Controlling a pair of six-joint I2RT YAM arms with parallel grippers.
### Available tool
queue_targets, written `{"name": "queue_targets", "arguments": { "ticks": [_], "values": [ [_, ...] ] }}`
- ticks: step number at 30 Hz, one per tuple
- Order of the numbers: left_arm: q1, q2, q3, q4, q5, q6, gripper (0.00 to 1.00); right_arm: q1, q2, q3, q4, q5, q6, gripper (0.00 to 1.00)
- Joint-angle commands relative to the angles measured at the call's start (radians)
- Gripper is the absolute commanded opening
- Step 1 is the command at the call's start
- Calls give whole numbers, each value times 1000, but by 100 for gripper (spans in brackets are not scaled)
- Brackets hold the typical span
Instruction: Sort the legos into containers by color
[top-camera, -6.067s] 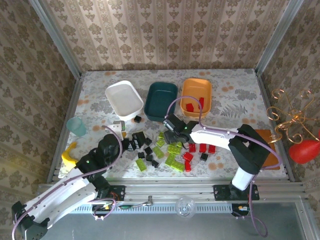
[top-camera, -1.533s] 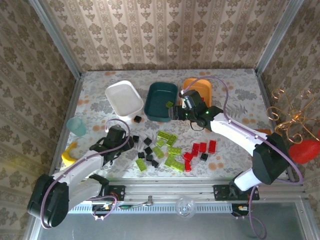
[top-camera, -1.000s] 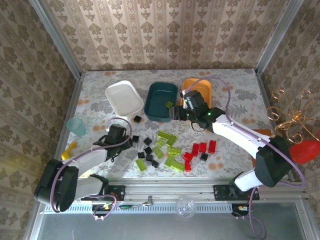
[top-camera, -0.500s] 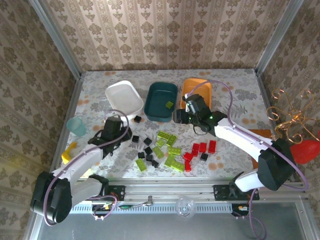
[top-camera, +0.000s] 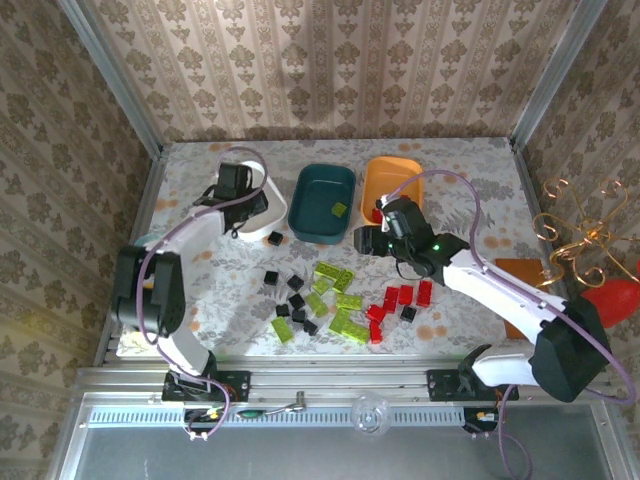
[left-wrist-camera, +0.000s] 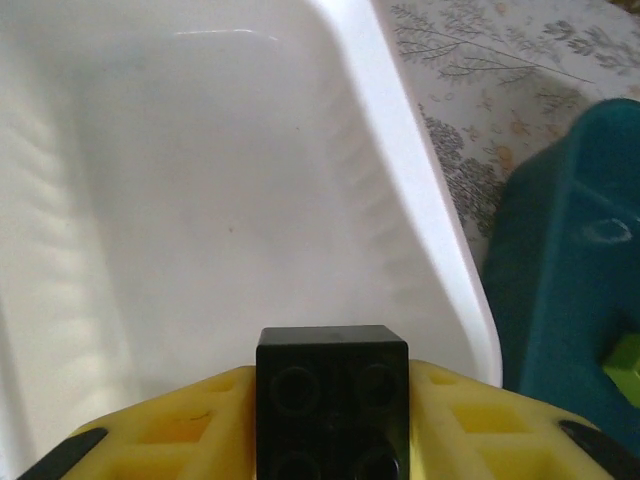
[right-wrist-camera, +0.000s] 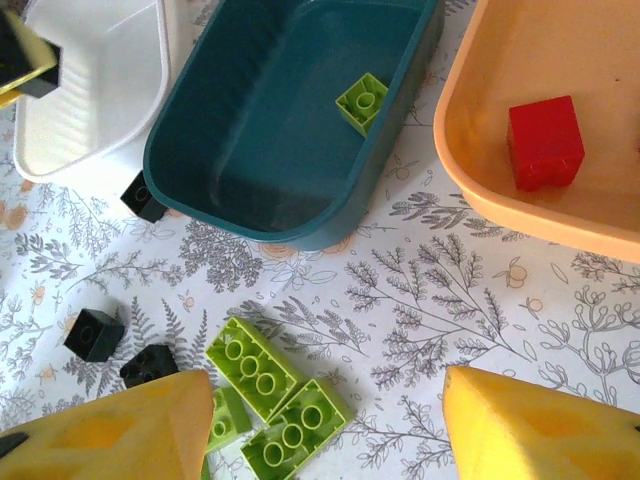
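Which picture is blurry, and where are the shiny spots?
Left wrist: black brick and left fingers look a bit soft, too close; a glare streak on the far wall of the white tray. Right wrist: green bricks sharp, right fingers blurry. Top external: sharp throughout.

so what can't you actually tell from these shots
- orange tray: the right wrist view cuts it off at the right edge, and from the top the right arm covers its near end, so its count beyond one red lego is unknown
- white tray: in the left wrist view the held black lego and left gripper hide its near end
- black lego: lower part cut off by that view's bottom edge
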Motion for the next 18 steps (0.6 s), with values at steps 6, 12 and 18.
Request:
{"name": "queue_targets", "arguments": {
  "ticks": [6,12,18],
  "values": [
    [0,27,99,-67,32,43,63,-2,-79,-57,-54,31,32,68],
    [-66,-169,-62,-40,46,53,71,-1,-85,-59,-49,22,39,69],
    [-196,-397,-341,-41,27,39,73,-1,-64,-71,-32,14,44,69]
  ]
}}
